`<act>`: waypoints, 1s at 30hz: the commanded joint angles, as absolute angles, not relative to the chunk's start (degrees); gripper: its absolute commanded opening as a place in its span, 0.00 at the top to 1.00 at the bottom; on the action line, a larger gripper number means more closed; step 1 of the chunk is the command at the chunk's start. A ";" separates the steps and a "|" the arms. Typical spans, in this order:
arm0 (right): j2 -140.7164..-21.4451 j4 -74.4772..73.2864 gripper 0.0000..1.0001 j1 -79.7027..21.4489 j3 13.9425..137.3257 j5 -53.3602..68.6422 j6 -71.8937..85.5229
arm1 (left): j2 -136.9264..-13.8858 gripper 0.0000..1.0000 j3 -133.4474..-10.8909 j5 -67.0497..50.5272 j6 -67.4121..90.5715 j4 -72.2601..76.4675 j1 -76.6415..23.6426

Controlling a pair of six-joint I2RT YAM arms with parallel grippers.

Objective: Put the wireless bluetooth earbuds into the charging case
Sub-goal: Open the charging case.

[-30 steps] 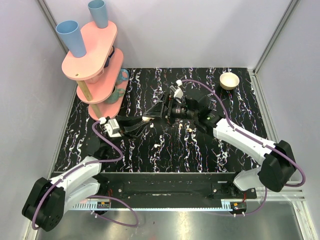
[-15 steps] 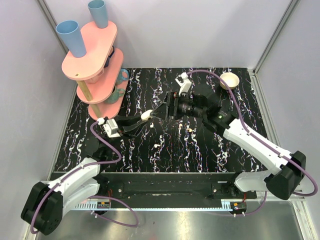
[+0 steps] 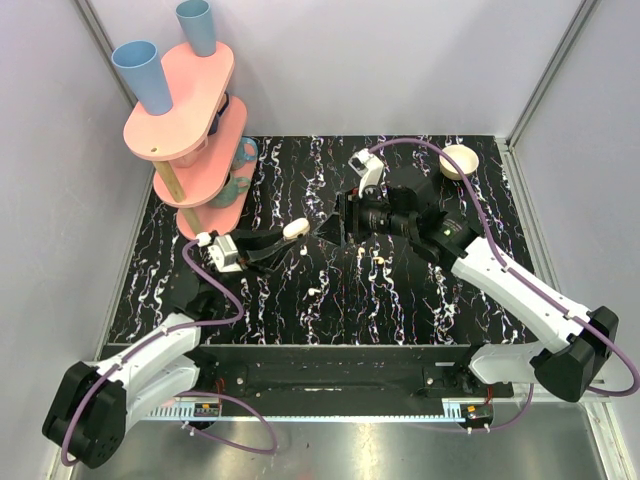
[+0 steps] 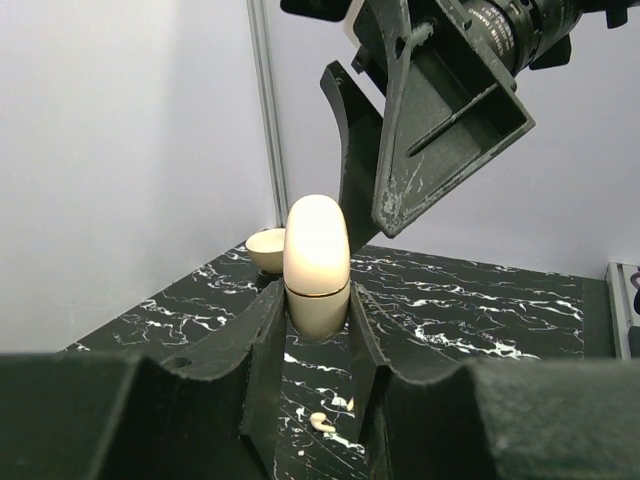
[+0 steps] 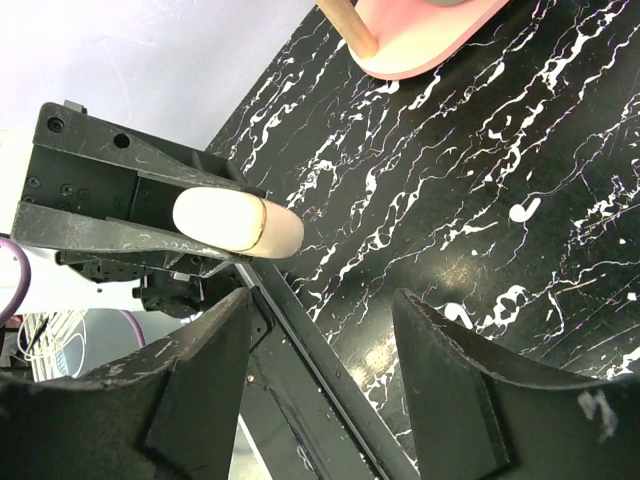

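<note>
Cream oval plastic charging case [image 4: 317,265], lid shut, stands clamped in the left gripper [image 4: 316,335]; tiny white bean-shaped earbuds [image 3: 378,259] lie on the black marbled table [image 3: 420,300]. Empty, spread right gripper [image 5: 320,370] may knock it askew.

1. A lab robot cell: pale panel walls [image 3: 400,60] on metal posts [image 3: 545,72] box in a black marbled table [image 3: 400,300].
2. The cabled left arm [image 3: 150,355] and right arm [image 3: 510,285] sit bolted at its near edge.

Left end effector [image 3: 289,233] grips charging case [image 3: 296,229] (cream); right end effector [image 3: 323,229] close.
</note>
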State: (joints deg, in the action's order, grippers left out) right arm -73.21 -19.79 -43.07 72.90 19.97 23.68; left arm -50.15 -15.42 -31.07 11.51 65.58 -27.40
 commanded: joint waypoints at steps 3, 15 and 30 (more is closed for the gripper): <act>-73.30 -18.29 0.35 -43.24 76.46 18.46 22.32 | -51.41 1.00 -18.89 -33.92 11.25 66.98 -27.68; -73.83 -15.91 0.35 -43.33 75.41 18.37 24.43 | -51.68 1.00 -20.39 -37.35 10.29 65.39 -28.83; -74.35 -15.12 0.35 -43.33 75.76 16.61 24.87 | -51.77 1.00 -20.48 -41.48 9.23 65.92 -30.58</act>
